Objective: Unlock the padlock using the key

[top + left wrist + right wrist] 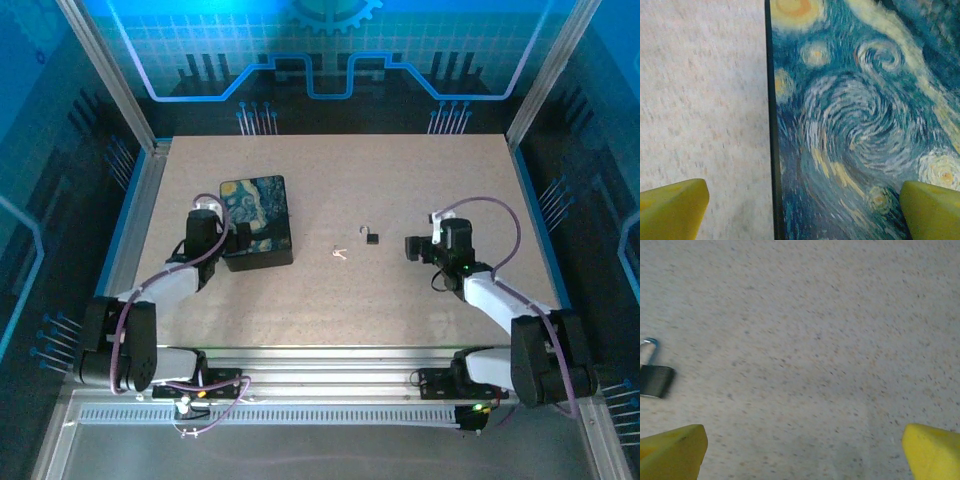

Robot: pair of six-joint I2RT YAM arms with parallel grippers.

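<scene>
Left wrist: left jaws spread wide above box (pixel 855 125); right jaws likewise near padlock (pixel 655 381); both empty.

box lid (pixel 256 212): blue-yellow swirls | padlock (pixel 373 239): black | tabletop (pixel 400 180): speckled beige

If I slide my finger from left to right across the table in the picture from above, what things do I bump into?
black box with the swirly blue-and-yellow lid → key → padlock → right gripper
</scene>
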